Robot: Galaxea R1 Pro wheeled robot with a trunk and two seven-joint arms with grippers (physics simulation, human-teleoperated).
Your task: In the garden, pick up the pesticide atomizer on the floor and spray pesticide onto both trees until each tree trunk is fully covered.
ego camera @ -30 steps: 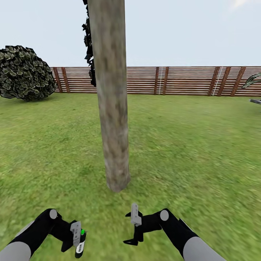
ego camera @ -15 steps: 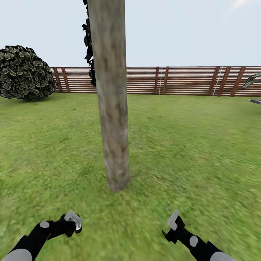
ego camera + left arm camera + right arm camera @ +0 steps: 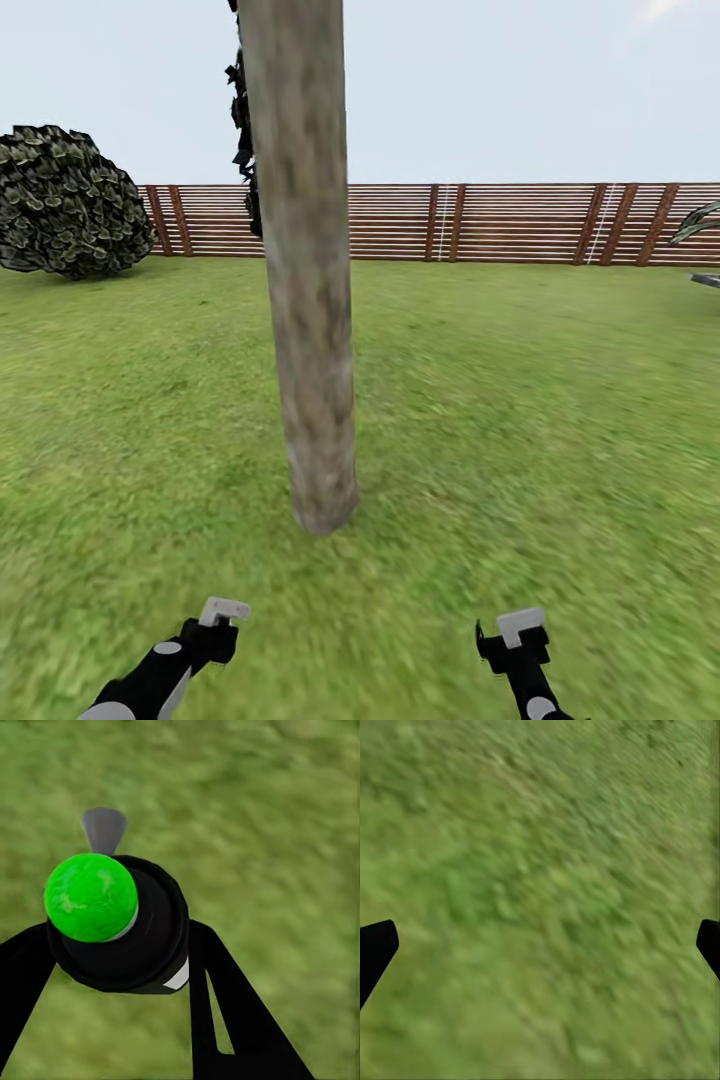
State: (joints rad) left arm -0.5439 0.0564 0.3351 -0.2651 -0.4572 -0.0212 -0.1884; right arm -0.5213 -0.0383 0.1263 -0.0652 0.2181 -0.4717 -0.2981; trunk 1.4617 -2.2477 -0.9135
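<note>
The pesticide atomizer [image 3: 124, 926] (its top here renders bright green) sits clamped between the left gripper's [image 3: 120, 967] black fingers, low at the near left. The right gripper [image 3: 540, 945] hangs over bare grass [image 3: 540, 420], fingers spread wide. The tree trunk [image 3: 305, 300] stands just ahead, between both arms. A wooden fence [image 3: 500, 222] closes the far edge; a dark bush [image 3: 65, 205] sits far left.
</note>
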